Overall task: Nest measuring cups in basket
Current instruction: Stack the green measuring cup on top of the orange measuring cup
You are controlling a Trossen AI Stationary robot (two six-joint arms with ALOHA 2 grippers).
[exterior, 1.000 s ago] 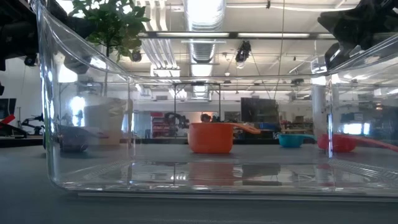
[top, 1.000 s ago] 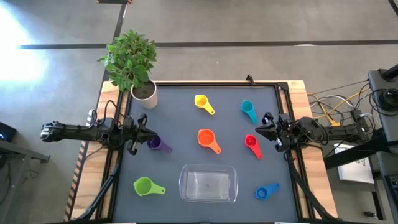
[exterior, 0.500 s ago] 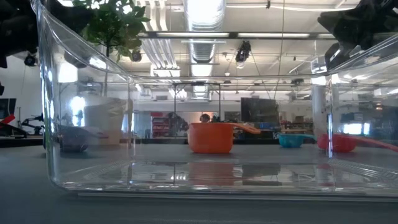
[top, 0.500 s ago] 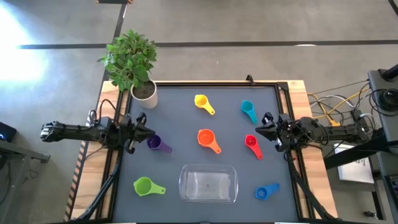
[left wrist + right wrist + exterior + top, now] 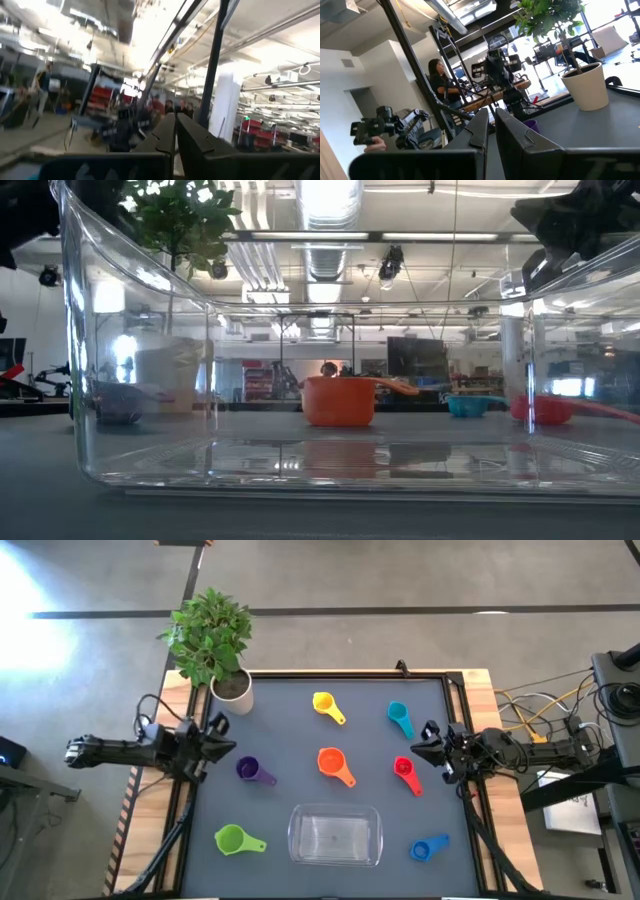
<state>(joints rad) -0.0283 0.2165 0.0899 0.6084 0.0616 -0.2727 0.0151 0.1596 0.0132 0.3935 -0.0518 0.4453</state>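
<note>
The left pincer, fingers pressed together, is hovering with the purple cup lying at its four o'clock.

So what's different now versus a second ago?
The left pincer has pulled back from the purple cup, toward the table's left edge, empty and shut. The right pincer, the cups and the basket haven't moved.

Seven measuring cups, one clear basket, one potted plant, two arms
</note>
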